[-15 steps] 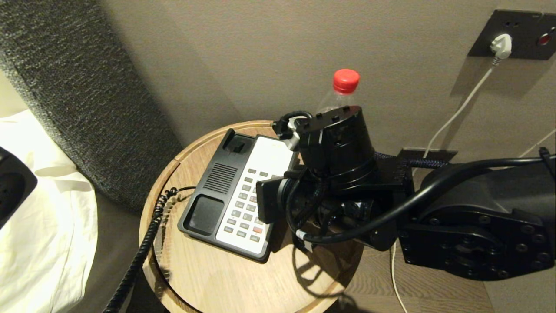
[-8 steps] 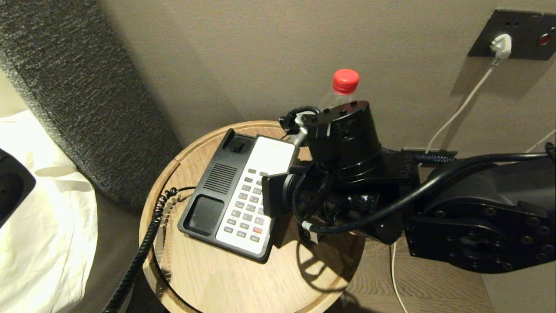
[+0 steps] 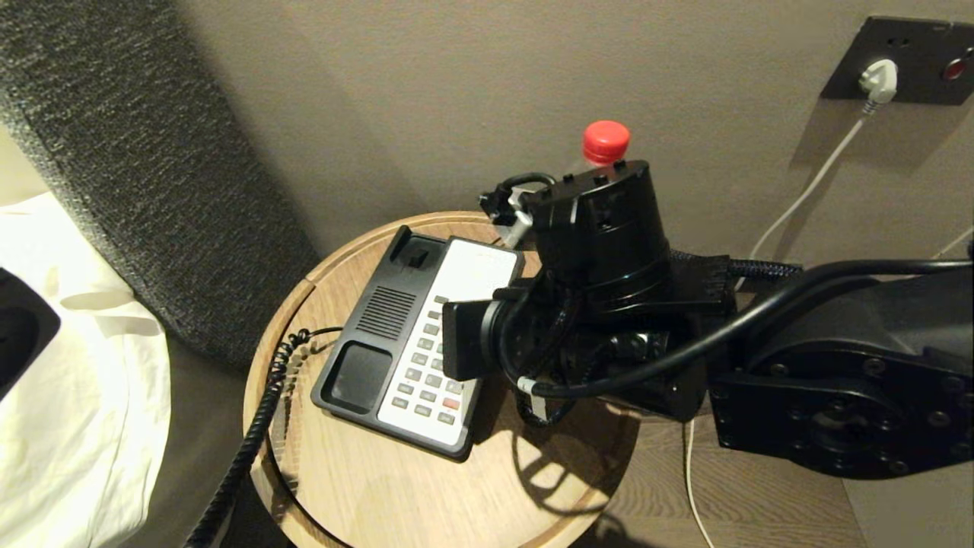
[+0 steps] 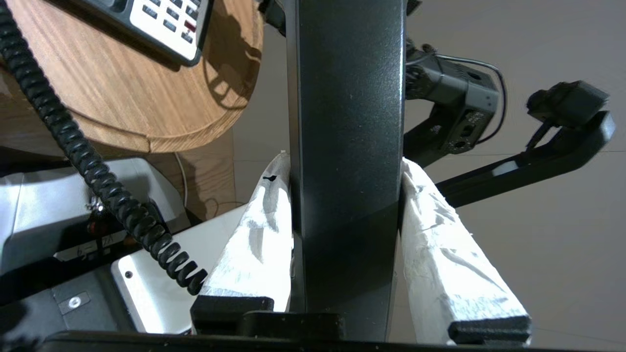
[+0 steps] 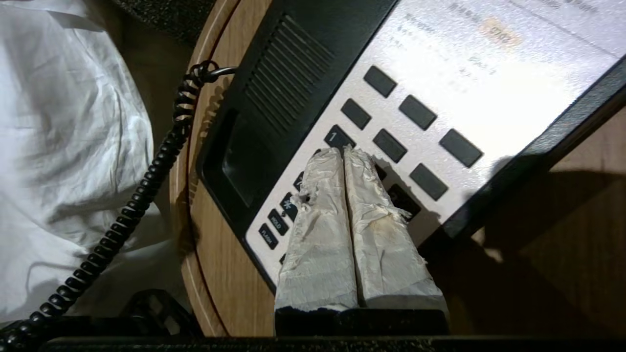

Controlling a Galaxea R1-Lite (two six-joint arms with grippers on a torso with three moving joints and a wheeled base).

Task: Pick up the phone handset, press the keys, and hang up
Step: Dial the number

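Shifted slightly, the closed right claw (image 5: 342,152) hovers just above keys; left claw (image 4: 345,166) clamps glossy black handset (image 4: 349,122).

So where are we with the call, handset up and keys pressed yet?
Done: the handset is off the phone, clamped in the left gripper, its cord trailing off the table. In hand: the right gripper, jaws together, is at the keypad by the 1 key; it isn't touching the keys now. Left: finishing the keys, then hanging up.

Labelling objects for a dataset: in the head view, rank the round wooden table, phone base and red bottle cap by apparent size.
1. Round wooden table
2. Phone base
3. Red bottle cap

The gaps are clear, so nearness does not change the order.
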